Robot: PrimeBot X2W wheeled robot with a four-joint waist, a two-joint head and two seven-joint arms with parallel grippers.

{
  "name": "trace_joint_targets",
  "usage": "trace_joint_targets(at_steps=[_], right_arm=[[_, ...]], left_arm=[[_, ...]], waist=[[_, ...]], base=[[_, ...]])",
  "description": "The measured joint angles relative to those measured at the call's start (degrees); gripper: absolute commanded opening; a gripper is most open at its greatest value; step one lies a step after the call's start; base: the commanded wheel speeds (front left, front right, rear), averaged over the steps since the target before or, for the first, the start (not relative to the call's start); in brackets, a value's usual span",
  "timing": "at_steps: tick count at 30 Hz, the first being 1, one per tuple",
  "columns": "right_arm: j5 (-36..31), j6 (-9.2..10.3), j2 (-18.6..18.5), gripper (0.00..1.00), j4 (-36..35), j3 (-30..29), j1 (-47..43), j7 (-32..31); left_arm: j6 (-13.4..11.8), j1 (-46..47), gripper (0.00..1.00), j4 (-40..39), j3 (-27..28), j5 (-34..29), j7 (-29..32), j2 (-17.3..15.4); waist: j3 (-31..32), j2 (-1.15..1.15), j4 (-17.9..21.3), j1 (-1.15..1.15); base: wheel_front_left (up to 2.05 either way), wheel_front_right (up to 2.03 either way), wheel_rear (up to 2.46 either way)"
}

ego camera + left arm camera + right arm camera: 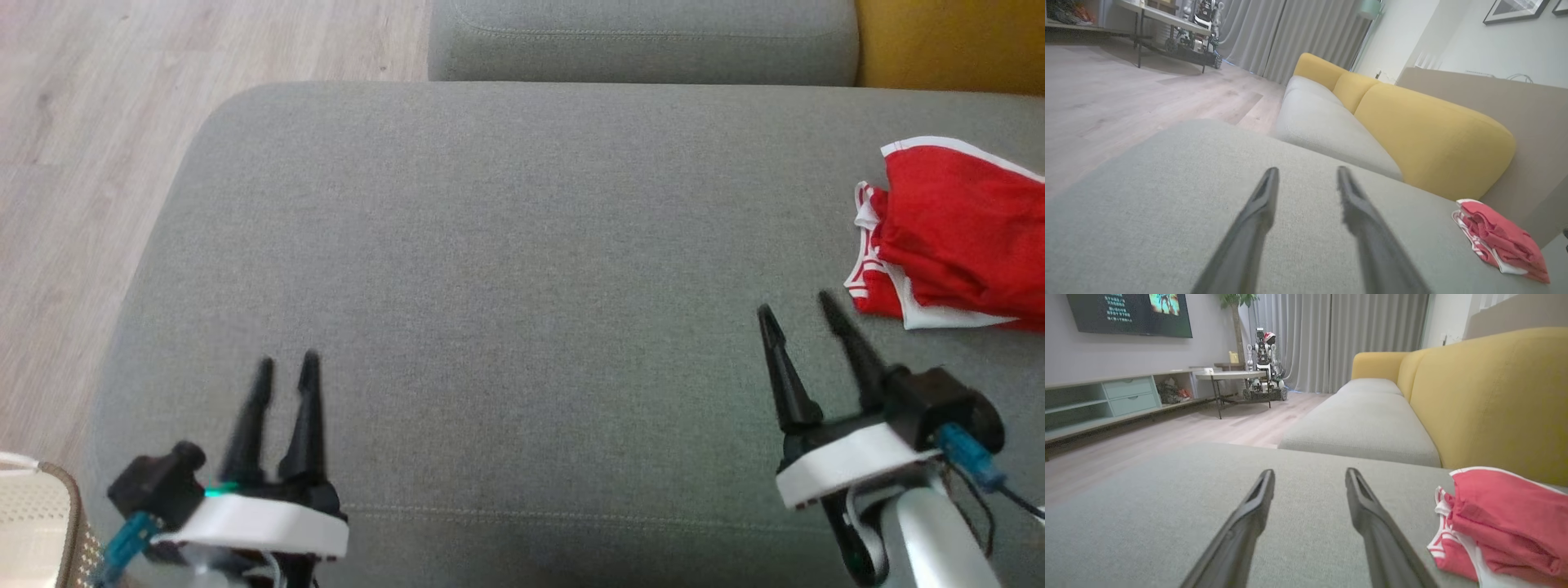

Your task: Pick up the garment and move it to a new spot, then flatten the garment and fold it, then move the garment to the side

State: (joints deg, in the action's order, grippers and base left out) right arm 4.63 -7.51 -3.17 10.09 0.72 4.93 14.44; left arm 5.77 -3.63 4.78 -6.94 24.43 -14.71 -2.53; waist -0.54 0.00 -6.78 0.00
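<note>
A red garment with white trim lies folded in a bundle at the right edge of the grey sofa seat. The same bundle rests just right of my right gripper, and it appears far right as the garment in the left wrist view. My right gripper hovers open a short way left of the garment, holding nothing. My left gripper is open over the seat's near left part, empty, its fingers apart.
A yellow backrest rises behind the garment. A second grey seat adjoins at the far side. Wooden floor lies beyond the seat's left edge, and a pale basket-like object sits at the lower left. A table and TV stand lie far off.
</note>
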Motion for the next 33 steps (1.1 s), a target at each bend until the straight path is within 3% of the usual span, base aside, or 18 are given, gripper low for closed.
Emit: trace_joint_targets(at_steps=[6, 33], right_arm=[[0.59, 0.0, 0.0, 0.0, 5.1, 0.02, -3.49, -0.48], [19.31, 0.0, 0.0, 0.0, 5.13, -1.6, -3.31, -4.5]], left_arm=[[-0.05, -2.99, 0.0, 5.06, -0.07, 0.45, 0.08, 0.15], [0.03, -1.75, 0.0, 6.44, 0.65, 16.04, 3.97, -0.05]], waist=[[0.02, 0.0, 0.1, 0.0], [0.1, 0.0, 1.57, 0.0]], base=[[0.0, 0.0, 0.0], [0.0, 0.0, 0.0]])
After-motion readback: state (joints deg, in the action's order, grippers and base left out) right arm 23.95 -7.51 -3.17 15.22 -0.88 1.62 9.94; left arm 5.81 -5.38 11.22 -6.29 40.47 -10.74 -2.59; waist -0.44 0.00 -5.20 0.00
